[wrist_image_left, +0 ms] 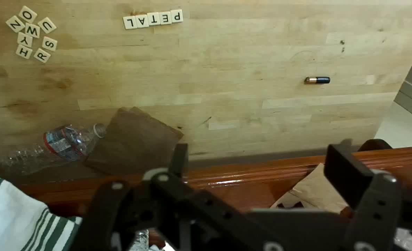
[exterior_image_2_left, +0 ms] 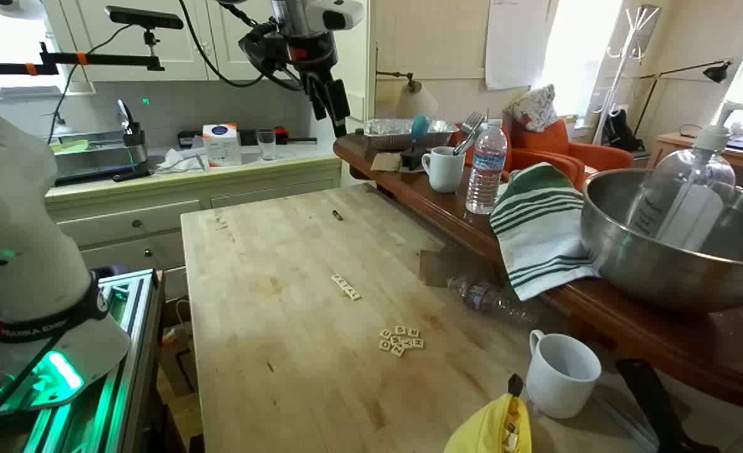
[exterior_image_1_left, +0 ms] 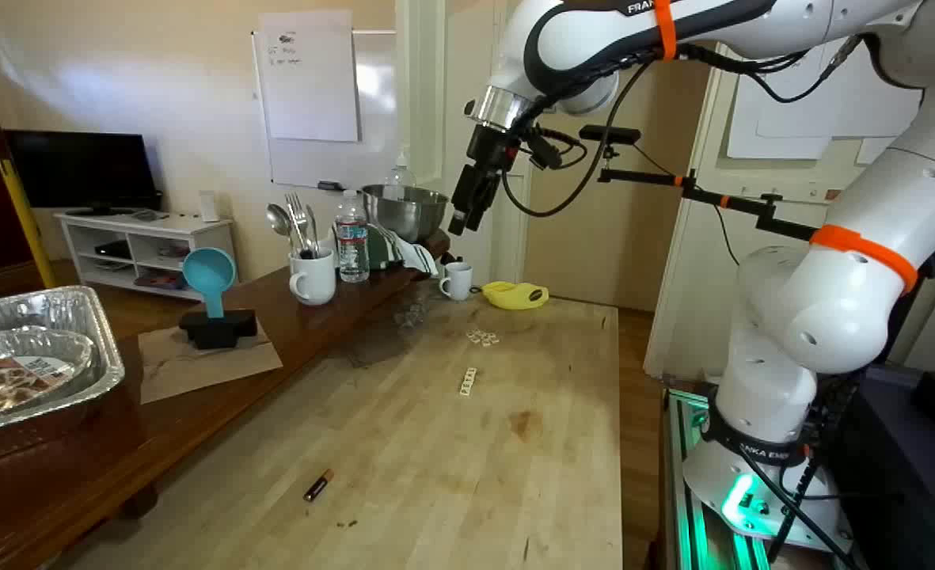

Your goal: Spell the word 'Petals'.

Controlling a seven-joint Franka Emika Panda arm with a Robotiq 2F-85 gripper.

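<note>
- The gripper point(wrist_image_left: 261, 163) hangs high above the edge of the brown table point(wrist_image_left: 240, 184), its fingers point(wrist_image_left: 347, 176) spread wide with nothing between them.
- Ahead of the fingertips and to their left in the wrist view, the row of tiles point(wrist_image_left: 153, 18) on the pale table point(wrist_image_left: 226, 69) reads PETAL, upside down there, its L tile point(wrist_image_left: 130, 22) at the end toward the loose letters point(wrist_image_left: 32, 30).
- Farther left of the tool, among those letters, lies the S tile point(wrist_image_left: 49, 43), on the side facing the row, with the U tile point(wrist_image_left: 47, 25) and R tile point(wrist_image_left: 42, 55) just beside it.
- Only the S seems wanting: narrow the fingers before coming down, straddle the sides away from U and R, and lift straight up.
- It looks turned sideways to the row, so a twist of the wrist is probably needed before laying it against the L (gently, since a shove could skew the whole word).
- Left of the fingertips lie the clear bottle point(wrist_image_left: 68, 143) and a brown sheet point(wrist_image_left: 136, 139), near the likely way across; stay above both.
- The battery point(wrist_image_left: 317, 80), ahead and to the tool's right, and the striped towel point(wrist_image_left: 24, 218), on its left, should give no trouble.
</note>
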